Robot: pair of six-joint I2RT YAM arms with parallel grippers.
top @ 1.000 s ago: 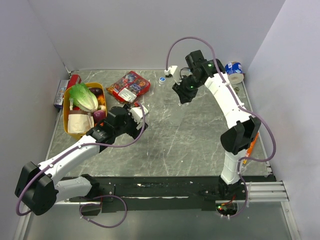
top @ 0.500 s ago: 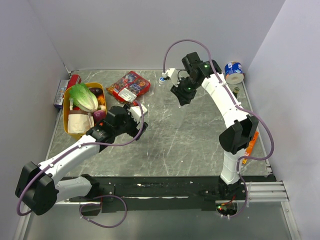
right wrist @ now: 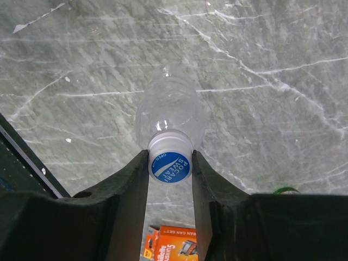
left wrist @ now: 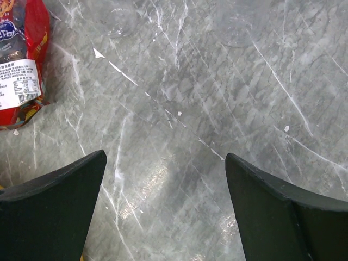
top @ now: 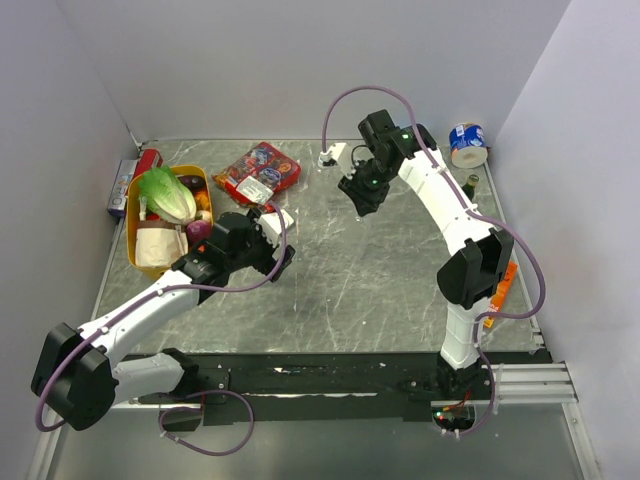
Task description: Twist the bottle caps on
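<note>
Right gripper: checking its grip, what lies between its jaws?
A blue bottle cap, on a clear bottle, fills the gap between the jaws of the right gripper; the right wrist view shows it.

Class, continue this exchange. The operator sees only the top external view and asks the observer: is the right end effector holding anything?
Observer: Yes, the right end effector is shut on a blue cap.
Operator: Is that cap on anything?
Observer: It sits on the neck of a clear bottle.
Operator: And the left one?
Observer: The left end effector is open, with only the table showing between its fingers.
</note>
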